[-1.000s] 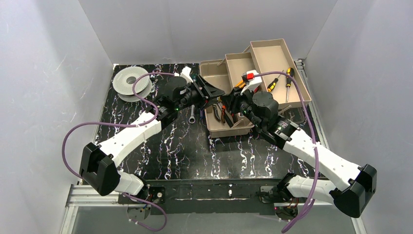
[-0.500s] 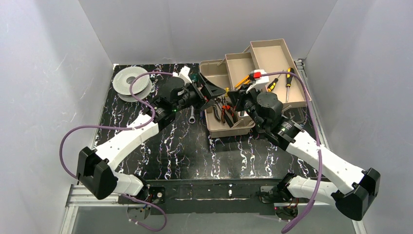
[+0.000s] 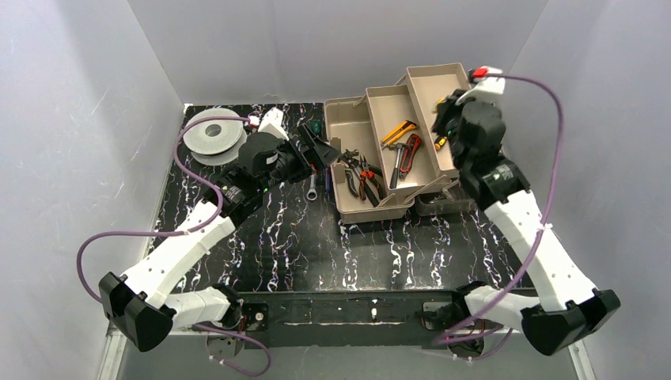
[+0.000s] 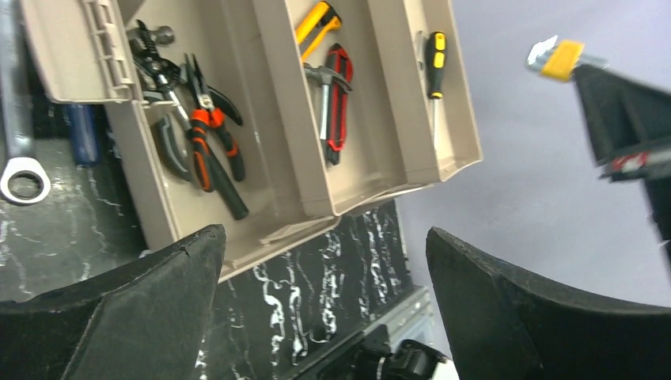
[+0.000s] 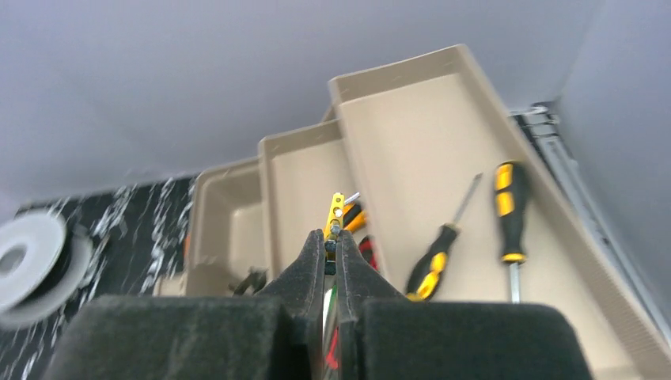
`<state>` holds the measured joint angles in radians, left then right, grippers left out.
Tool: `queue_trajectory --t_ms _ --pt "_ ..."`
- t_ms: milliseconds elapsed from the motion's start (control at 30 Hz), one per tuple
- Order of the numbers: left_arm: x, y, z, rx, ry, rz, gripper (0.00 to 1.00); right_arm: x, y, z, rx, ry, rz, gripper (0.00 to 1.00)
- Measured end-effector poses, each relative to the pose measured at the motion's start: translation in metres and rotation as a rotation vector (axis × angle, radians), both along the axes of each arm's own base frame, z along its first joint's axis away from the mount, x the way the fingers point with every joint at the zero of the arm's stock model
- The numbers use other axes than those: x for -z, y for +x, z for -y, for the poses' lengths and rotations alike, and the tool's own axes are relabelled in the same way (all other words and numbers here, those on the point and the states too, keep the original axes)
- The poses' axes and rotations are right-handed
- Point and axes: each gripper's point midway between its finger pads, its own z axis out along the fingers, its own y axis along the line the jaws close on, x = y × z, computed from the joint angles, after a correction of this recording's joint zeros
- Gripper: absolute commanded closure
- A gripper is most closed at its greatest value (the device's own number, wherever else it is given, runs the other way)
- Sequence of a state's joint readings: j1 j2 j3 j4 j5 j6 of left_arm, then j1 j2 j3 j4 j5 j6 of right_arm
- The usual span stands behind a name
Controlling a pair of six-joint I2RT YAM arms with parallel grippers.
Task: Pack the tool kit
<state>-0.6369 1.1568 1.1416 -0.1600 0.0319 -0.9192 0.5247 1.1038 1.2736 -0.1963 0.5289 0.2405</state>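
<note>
Patience pays: the right claw [image 5: 332, 241], pinching a small yellow tool [image 4: 558, 59], should sink into the far-right-corner tray [image 5: 411, 134] before releasing; the left claw [image 4: 323, 233] gapes wide.

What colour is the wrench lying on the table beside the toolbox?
Plain silver metal: the wrench shows best in the left wrist view.

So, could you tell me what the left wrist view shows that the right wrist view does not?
Left wrist only: the silver wrench on the table and the left gripper, open. Right wrist only: the grey spool. Both: the shut right gripper, the toolbox with its tiered trays and a black-and-yellow screwdriver in the top tray.
</note>
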Motion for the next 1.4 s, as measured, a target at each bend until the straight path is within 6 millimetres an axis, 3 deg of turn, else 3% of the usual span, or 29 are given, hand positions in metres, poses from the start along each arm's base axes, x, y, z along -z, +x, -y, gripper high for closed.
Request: queue_trajectory --t_ms 67,200,233,267,300,467,600,700,867,1000,1200,1300,1400 --pt "0.005 0.001 -0.005 -0.008 0.039 0.011 0.02 -0.008 0.019 0.026 0.073 0.029 -0.004 0.99" --pt "0.024 0.005 -0.009 -0.012 0.126 0.001 0.02 0.005 0.051 0.060 0.142 0.078 -0.071 0.97" --pt "0.030 0.006 -0.011 -0.013 0.150 -0.006 0.02 0.009 0.058 0.063 0.144 0.090 -0.088 0.79" --pt "0.036 0.007 -0.012 -0.014 0.175 -0.014 0.02 0.015 0.067 0.068 0.142 0.110 -0.113 0.53" --pt "0.043 0.009 -0.014 -0.017 0.200 -0.022 0.02 0.021 0.075 0.072 0.136 0.130 -0.136 0.33" --pt "0.062 0.013 -0.021 -0.032 0.288 -0.042 0.02 0.044 0.101 0.091 0.118 0.232 -0.254 0.25" --pt "0.080 0.019 -0.028 -0.059 0.355 -0.069 0.02 0.051 0.092 0.093 0.101 0.272 -0.286 0.25" --pt "0.102 0.025 -0.029 -0.066 0.417 -0.116 0.02 0.049 0.072 0.088 0.078 0.289 -0.278 0.25" --pt "0.147 0.034 -0.024 -0.046 0.513 -0.214 0.04 0.026 0.039 0.078 0.021 0.321 -0.213 0.26" --pt "0.176 0.044 -0.015 -0.025 0.557 -0.269 0.10 0.022 0.018 0.076 0.005 0.338 -0.176 0.27" --pt "0.214 0.055 -0.002 0.014 0.595 -0.320 0.37 0.032 -0.003 0.076 0.001 0.354 -0.165 0.28" --pt "0.224 0.058 -0.001 0.024 0.609 -0.324 0.62 0.045 -0.013 0.074 -0.006 0.361 -0.180 0.28" --pt "0.220 0.062 0.007 0.035 0.578 -0.309 0.91 0.058 -0.021 0.074 -0.003 0.362 -0.201 0.28"
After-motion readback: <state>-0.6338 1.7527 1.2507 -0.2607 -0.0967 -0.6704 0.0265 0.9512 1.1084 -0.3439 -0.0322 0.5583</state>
